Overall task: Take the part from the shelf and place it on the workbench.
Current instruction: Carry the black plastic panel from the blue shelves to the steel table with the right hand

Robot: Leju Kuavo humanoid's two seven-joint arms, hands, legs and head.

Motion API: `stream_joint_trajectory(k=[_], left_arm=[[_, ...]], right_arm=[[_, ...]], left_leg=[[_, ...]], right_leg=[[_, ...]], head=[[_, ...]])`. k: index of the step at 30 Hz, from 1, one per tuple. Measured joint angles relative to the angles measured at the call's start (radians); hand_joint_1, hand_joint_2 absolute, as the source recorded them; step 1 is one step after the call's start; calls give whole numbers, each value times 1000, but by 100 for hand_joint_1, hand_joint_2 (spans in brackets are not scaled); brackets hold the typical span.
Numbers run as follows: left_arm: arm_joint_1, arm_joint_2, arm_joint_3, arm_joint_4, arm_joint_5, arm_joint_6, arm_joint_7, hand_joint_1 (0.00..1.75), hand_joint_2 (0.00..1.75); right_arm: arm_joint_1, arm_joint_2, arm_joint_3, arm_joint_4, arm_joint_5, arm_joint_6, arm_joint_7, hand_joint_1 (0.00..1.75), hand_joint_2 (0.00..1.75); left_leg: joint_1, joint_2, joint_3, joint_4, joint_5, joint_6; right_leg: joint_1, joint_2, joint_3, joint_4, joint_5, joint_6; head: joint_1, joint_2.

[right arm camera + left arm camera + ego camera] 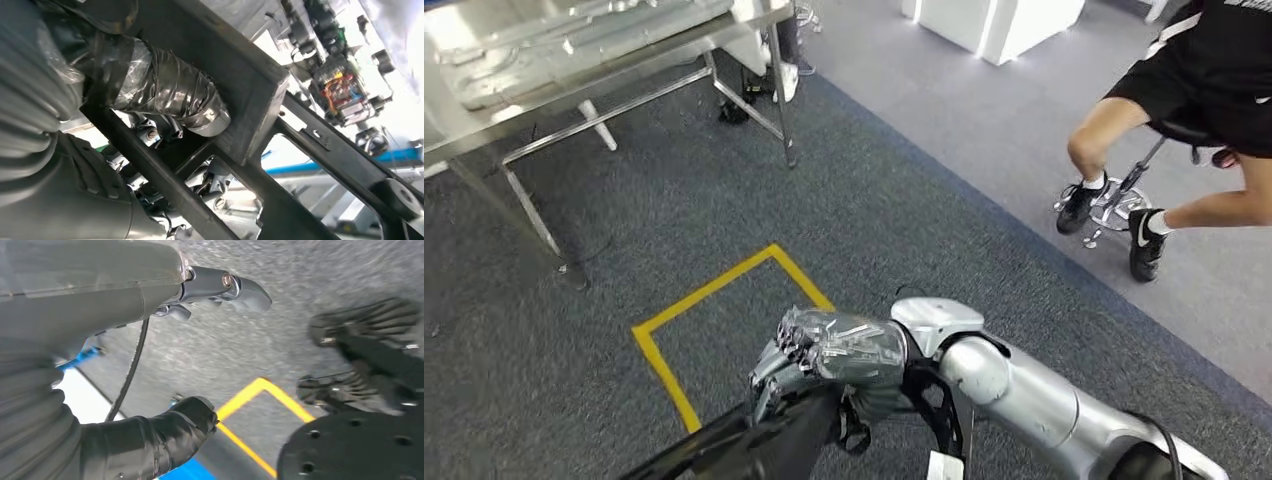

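The robot's right hand (824,365) carried the black frame part (754,445), its fingers (170,97) wrapped around a bar, while the left hand (150,305) hung empty, fingers apart; the steel counter (574,75) lay well ahead, calling for an approach before set-down.

Robot lab: steel workbench (574,70), floor tape (724,290), grey carpet (904,230)

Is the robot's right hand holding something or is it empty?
Holding something. In the head view the right hand grips a black metal frame part; the right wrist view shows its taped fingers wrapped around a dark bar of it.
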Motion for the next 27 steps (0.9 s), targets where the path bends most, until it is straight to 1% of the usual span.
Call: stream_joint_trajectory(k=[1,2,3,4,5,6,7,8,9,10,11,12,13,14,15,16,17,18,19,20,21,22,23,24,25,26,27], left_arm=[[2,-1,0,0,0,0,0,0,175],[4,-1,0,0,0,0,0,0,175],[7,-3,0,0,0,-1,0,0,175],[11,-4,0,0,-1,-1,1,0,175],[13,-4,0,0,-1,-1,1,0,175],[14,-5,0,0,-2,-2,1,0,175],[14,-5,0,0,-2,-2,2,0,175],[13,-5,0,0,-3,-2,2,0,175],[11,-3,1,0,-5,-2,2,0,175],[9,-2,1,0,-8,-2,1,0,175],[5,0,1,0,-11,-2,1,0,175],[0,1,1,0,-15,-2,0,0,175],[-3,1,1,0,-20,-2,-1,0,175],[-5,1,1,0,-27,-2,-2,0,175],[-4,1,1,0,-35,-2,-3,0,175],[-2,1,1,1,-44,-2,-4,0,175],[1,1,1,1,-53,-2,-4,0,175],[5,1,1,1,-62,-2,-4,0,175],[9,2,1,1,-68,-2,-5,0,175],[12,3,1,2,-73,-2,-6,0,175],[13,5,1,2,-76,-2,-7,0,175],[11,6,1,2,-79,-2,-8,0,175],[7,8,1,2,-84,-2,-10,0,175],[2,10,1,2,-91,-2,-12,0,175],[-3,13,1,1,-101,-1,-13,0,175],[-9,15,1,1,-112,0,-14,0,175],[-16,17,1,1,-123,1,-15,0,175]], right_arm=[[1,-1,0,2,0,0,0,175,175],[1,-2,0,4,1,-1,0,175,175],[2,-2,0,6,1,-1,0,175,175],[4,-3,0,9,1,-1,0,175,175],[7,-7,0,13,1,-1,0,175,175],[11,-9,0,17,2,-2,0,175,175],[13,-10,1,19,2,-2,1,175,175],[10,-11,0,21,3,-2,1,175,175],[5,-10,0,21,3,-2,1,175,175],[-2,-8,-1,20,3,-3,0,175,175],[-7,-7,-2,20,3,-3,0,175,175],[-10,-6,-3,21,2,-2,0,175,175],[-10,-6,-3,24,3,-1,0,175,175],[-10,-5,-2,27,4,0,0,175,175],[-10,-4,-1,32,5,2,0,175,175],[-12,-3,0,38,6,4,0,175,175],[-13,0,2,46,8,5,0,175,175],[-15,3,4,56,9,5,0,175,175],[-16,5,6,68,10,6,0,175,175],[-16,7,8,80,11,6,0,175,175],[-16,9,10,91,11,6,0,175,175],[-19,11,12,100,13,6,0,175,175],[-26,14,13,105,16,6,0,175,175],[-40,21,13,109,19,5,0,175,175],[-56,28,14,113,24,4,0,175,175],[-72,35,14,121,28,3,0,175,175],[-84,42,14,135,32,2,0,175,175]], left_leg=[[5,-18,24,-2,-18,-4],[11,-36,50,-3,-38,-10],[18,-53,76,-3,-60,-17],[23,-68,99,-3,-84,-24],[28,-82,121,2,-108,-31],[30,-94,136,3,-131,-41],[32,-104,152,0,-148,-50],[33,-112,164,3,-151,-58],[33,-114,160,21,-138,-65],[34,-98,143,68,-106,-69],[34,-71,103,138,-69,-74],[34,-38,50,216,-44,-78],[34,-6,-7,281,-38,-82],[33,13,-63,320,-60,-85],[33,21,-113,334,-99,-85],[33,23,-155,325,-141,-84],[32,25,-189,297,-167,-80],[30,29,-216,248,-155,-72],[25,43,-235,179,-87,-59],[17,60,-246,109,27,-45],[9,77,-249,61,123,-34],[1,88,-246,38,189,-28],[-4,85,-237,38,204,-26],[-7,73,-223,50,174,-26],[-6,57,-203,51,151,-23],[-3,41,-180,47,131,-18],[0,26,-153,40,113,-14]], right_leg=[[-2,0,-38,-9,-45,7],[-5,0,-67,-38,-69,17],[-9,3,-88,-83,-53,26],[-16,12,-102,-146,23,36],[-21,23,-112,-204,122,42],[-22,33,-114,-241,205,41],[-23,37,-112,-259,259,33],[-20,32,-105,-256,259,20],[-18,25,-89,-249,238,6],[-18,16,-70,-254,220,-5],[-18,7,-44,-263,203,-13],[-18,-3,-12,-277,187,-19],[-16,-13,22,-293,169,-22],[-15,-24,60,-311,150,-24],[-14,-34,101,-328,131,-25],[-12,-44,142,-346,113,-25],[-10,-54,185,-363,93,-25],[-7,-65,228,-381,73,-24],[-3,-76,267,-397,52,-23],[2,-86,304,-410,30,-20],[5,-94,336,-424,8,-15],[6,-103,365,-438,-12,-8],[6,-108,393,-443,-24,-1],[5,-112,408,-428,-18,7],[1,-105,403,-383,1,12],[0,-86,373,-307,28,14],[-2,-61,317,-217,48,13]], head=[[0,0],[0,0],[0,0],[1,0],[1,0],[2,0],[3,0],[5,0],[5,0],[6,0],[5,0],[3,0],[2,0],[2,0],[1,0],[1,0],[1,0],[0,0],[0,0],[1,0],[1,0],[2,0],[2,0],[2,0],[3,0],[2,0],[2,0]])
